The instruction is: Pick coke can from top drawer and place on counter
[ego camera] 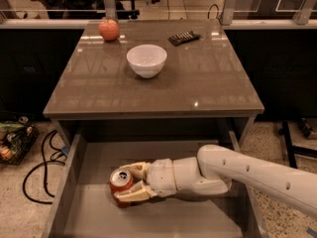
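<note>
Reaching into the top drawer [89,172] below the counter [208,78], my gripper [130,184] grasps the coke can [120,181] lying near the drawer's left half.

Inside the open, shallow grey-brown top drawer [94,214], the white robot arm's [257,172] two-finger gripper [125,184] clasps a small red coke can [120,180], one finger on each side. Above it, the glossy grey-brown worktop [213,88] carries a white bowl [146,59], a reddish apple [109,29] and a flat black object [184,37].
</note>
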`<state>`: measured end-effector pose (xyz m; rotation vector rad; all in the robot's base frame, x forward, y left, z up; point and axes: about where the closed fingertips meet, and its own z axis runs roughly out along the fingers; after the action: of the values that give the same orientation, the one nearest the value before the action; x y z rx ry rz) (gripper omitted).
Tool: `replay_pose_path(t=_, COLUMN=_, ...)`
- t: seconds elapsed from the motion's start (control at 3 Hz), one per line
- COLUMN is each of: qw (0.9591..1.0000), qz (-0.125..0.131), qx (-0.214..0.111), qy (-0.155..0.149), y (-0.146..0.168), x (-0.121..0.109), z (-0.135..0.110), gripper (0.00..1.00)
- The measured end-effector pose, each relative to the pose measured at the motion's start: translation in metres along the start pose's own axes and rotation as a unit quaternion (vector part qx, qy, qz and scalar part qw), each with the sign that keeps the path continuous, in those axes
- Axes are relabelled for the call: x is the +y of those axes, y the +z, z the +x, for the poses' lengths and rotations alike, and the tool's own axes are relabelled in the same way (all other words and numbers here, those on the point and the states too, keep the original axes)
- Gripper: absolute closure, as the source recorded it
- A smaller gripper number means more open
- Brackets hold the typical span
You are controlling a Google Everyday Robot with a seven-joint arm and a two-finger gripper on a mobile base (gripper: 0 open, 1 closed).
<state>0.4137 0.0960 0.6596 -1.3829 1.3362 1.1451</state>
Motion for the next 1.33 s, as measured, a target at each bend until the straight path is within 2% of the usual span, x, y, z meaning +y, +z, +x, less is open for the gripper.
replay_pose_path(t=0.33, qw=1.0000, qz=0.000, qx=0.000, qy=0.000, y=0.000, x=0.000, z=0.000, gripper=1.00)
replay_pose_path(t=0.67, qw=0.9999, qz=0.004, qx=0.007, qy=-0.012, y=-0.008, x=-0.002, z=-0.018, gripper=1.00)
replay_pose_path(t=1.0, qw=0.9992, qz=0.023, qx=0.000, qy=-0.032, y=-0.040, x=-0.003, z=-0.054, gripper=1.00)
replay_pose_path(t=1.33, qw=0.9983, qz=0.045, qx=-0.010, qy=-0.036, y=-0.076, x=-0.006, z=-0.080, gripper=1.00)
